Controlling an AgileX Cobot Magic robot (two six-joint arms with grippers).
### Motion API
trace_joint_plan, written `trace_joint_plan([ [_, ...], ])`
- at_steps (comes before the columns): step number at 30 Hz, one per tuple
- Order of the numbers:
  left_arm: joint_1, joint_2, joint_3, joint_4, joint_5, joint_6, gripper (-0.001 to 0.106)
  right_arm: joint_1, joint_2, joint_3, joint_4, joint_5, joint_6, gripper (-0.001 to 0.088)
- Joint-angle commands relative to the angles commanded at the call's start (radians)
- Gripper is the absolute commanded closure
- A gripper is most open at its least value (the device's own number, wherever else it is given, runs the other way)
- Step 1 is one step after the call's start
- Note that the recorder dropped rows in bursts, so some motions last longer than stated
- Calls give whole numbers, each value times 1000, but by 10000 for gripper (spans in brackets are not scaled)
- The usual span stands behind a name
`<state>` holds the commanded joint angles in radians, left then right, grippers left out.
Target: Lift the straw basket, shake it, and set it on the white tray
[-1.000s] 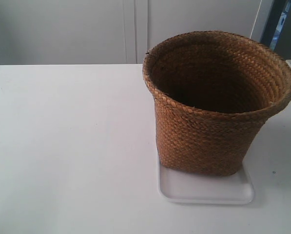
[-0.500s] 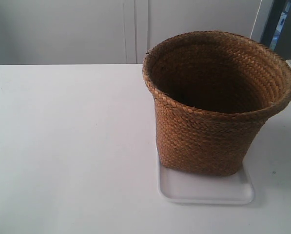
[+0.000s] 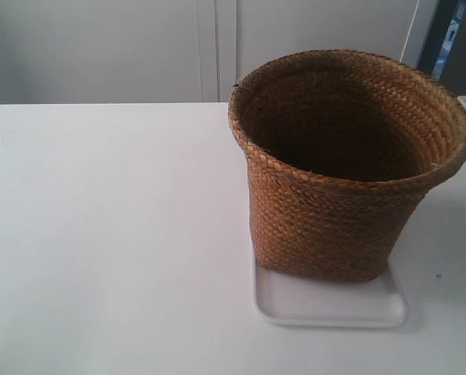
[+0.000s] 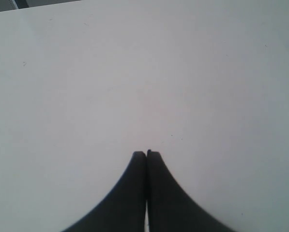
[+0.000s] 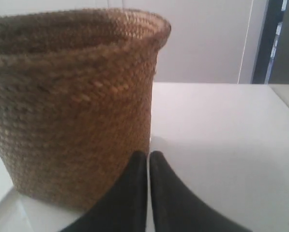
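Your basket [image 3: 330,223] stands upright on the white tray [image 3: 334,308]. It covers most of the tray, so only the near edge and 1 thin side strip show. The tray lies flat on the white table [image 3: 100,234]. Your right gripper [image 5: 148,154] is low, close by the basket's side. Its 2 fingers are pressed together with nothing between them. You cannot tell if it touches the basket. Your left gripper [image 4: 146,153] hangs over bare table, its 2 fingers pressed together too, holding nothing.
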<state>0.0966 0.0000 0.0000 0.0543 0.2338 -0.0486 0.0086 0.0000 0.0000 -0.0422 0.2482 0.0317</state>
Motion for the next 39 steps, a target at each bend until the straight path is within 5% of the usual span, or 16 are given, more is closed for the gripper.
trace_joint_plan([
  [2, 0, 0, 0, 0, 0, 0, 1053, 0, 0, 0, 0, 92, -3, 834],
  [7, 0, 0, 0, 0, 0, 0, 1053, 0, 0, 0, -4, 91, -95, 834],
  [39, 0, 0, 0, 0, 0, 0, 1053, 0, 0, 0, -4, 94, -96, 834],
])
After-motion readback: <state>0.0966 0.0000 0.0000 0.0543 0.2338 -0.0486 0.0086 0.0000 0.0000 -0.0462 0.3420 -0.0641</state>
